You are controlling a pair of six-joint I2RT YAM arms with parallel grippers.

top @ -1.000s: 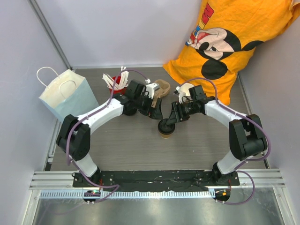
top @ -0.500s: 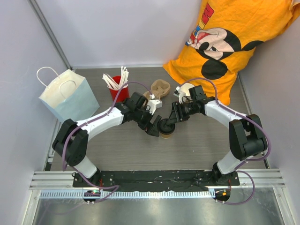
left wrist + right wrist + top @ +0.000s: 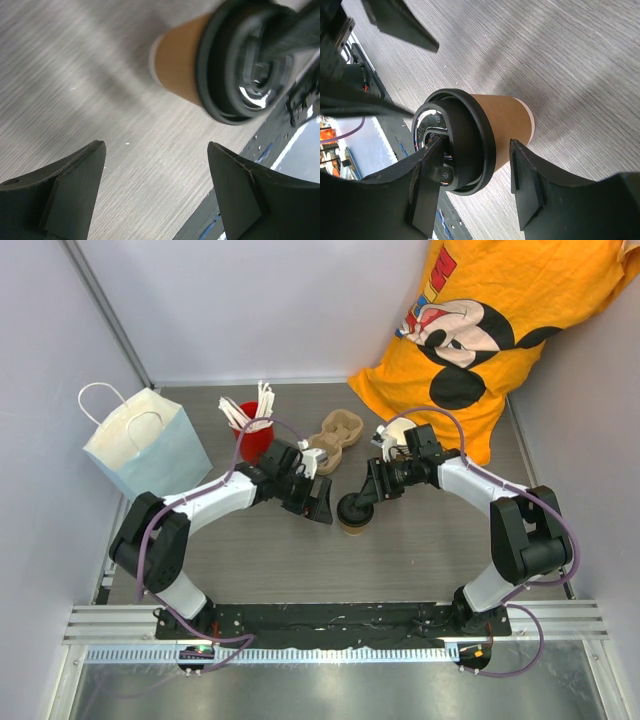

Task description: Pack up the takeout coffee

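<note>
Grey wood-grain tabletop (image 3: 420, 550) carries the takeout coffee (image 3: 502, 117), a kraft cup standing upright under its black lid (image 3: 475, 125). My right gripper (image 3: 476, 145) straddles that lid, one prong across its top, the other beside the cup wall; I cannot tell whether it is clamped. My left gripper (image 3: 155, 150) hangs spread wide and empty just left of the cup.

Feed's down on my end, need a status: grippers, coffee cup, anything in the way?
Left gripper open, empty. Right gripper astride the black-lidded brown paper cup, grip unclear. Cup upright on grey wood-grain table; nothing else touching it.
</note>
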